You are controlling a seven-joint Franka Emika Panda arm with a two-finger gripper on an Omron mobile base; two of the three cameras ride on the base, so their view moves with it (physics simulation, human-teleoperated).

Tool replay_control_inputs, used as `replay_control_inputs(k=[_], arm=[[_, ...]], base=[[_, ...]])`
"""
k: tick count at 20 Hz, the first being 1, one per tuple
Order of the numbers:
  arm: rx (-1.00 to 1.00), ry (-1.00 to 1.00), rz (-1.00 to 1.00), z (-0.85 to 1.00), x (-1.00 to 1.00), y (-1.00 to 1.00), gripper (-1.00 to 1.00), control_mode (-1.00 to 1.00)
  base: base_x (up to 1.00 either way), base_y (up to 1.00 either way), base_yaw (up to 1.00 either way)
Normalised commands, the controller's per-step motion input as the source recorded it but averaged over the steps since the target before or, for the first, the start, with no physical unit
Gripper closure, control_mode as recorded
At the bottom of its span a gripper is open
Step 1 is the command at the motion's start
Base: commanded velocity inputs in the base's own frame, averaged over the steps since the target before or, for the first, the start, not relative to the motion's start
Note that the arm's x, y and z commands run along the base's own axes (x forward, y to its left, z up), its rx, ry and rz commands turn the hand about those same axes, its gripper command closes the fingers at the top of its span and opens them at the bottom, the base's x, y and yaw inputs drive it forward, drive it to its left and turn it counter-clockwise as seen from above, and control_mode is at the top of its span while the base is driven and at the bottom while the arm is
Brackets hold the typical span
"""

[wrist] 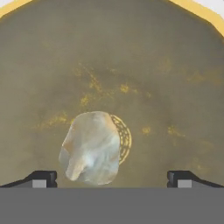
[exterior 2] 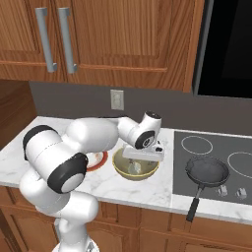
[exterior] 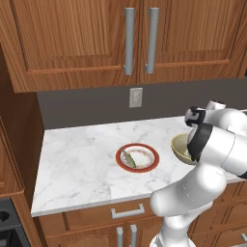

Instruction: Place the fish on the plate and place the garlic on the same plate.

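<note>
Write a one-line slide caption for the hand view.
Open gripper poised inside the olive-yellow bowl, fingertips flanking the garlic lying on its floor, not yet grasped.

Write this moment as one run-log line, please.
fish: on plate | garlic: in bowl | gripper: open above garlic

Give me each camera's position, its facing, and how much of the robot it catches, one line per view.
Left base view: behind-left, facing the counter; plate holding fish; arm lower right.
Right base view: behind-right, facing the cooktop side; frying pan; arm lower left.
Hand view: looks down into the bowl at the garlic, between open end effector tips.
Both base views share the bowl.
</note>
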Motion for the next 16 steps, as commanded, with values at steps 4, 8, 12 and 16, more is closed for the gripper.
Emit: replay_control_inputs(k=[4, 8, 12, 16], arm=[[0.0, 0.0, 0.0, -0.07, 0.0, 0.21, -1.0, -1.0], [0.0, 0.0, 0.0, -0.09, 0.0, 0.1, -1.0, -1.0], [0.0, 0.0, 0.0, -0.09, 0.0, 0.06, -1.0, -1.0], [0.0, 0.01, 0.0, -0.12, 0.0, 0.06, -1.0, -1.0]], base=[[0.0, 0.0, 0.0], [0.0, 0.0, 0.0], [0.0, 0.0, 0.0], [0.0, 0.0, 0.0]])
